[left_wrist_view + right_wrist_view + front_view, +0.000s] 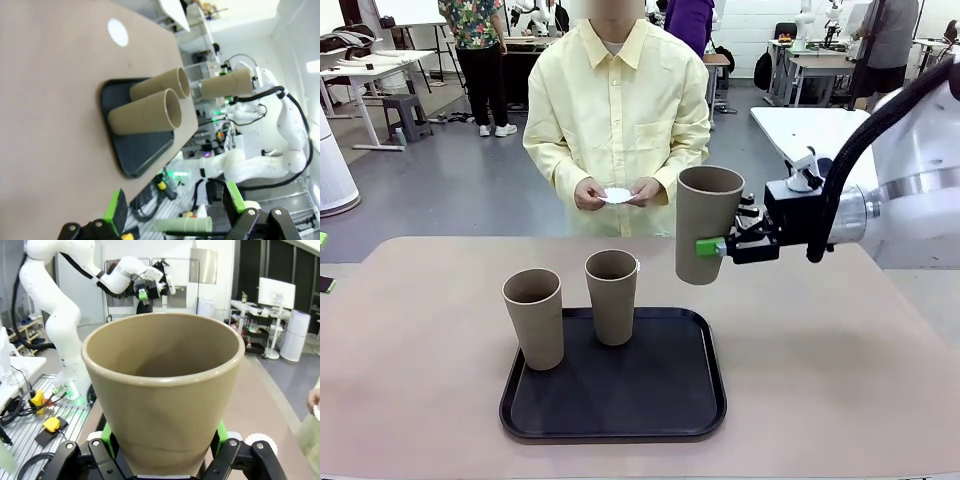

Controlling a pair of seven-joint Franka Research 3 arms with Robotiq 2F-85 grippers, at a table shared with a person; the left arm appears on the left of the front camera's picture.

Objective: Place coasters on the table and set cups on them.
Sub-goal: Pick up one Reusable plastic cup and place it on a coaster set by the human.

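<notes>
My right gripper (713, 247) is shut on a brown cup (708, 222) and holds it upright in the air, right of the tray and above the table (840, 380). In the right wrist view this cup (162, 385) sits between the green pads. Two more cups (534, 318) (612, 296) stand on the black tray (620, 395). The person holds a white coaster (618, 195) in both hands. Another coaster (118, 32) lies on the table beyond the tray, and its scalloped edge (261, 440) shows beside the held cup. My left gripper (175, 210) is open and holds nothing, well off to the side of the tray.
The person stands at the far edge of the table, with a hand (315, 400) near the held cup. A white-topped table (810, 130) stands behind on the right. Bare tabletop lies left and right of the tray.
</notes>
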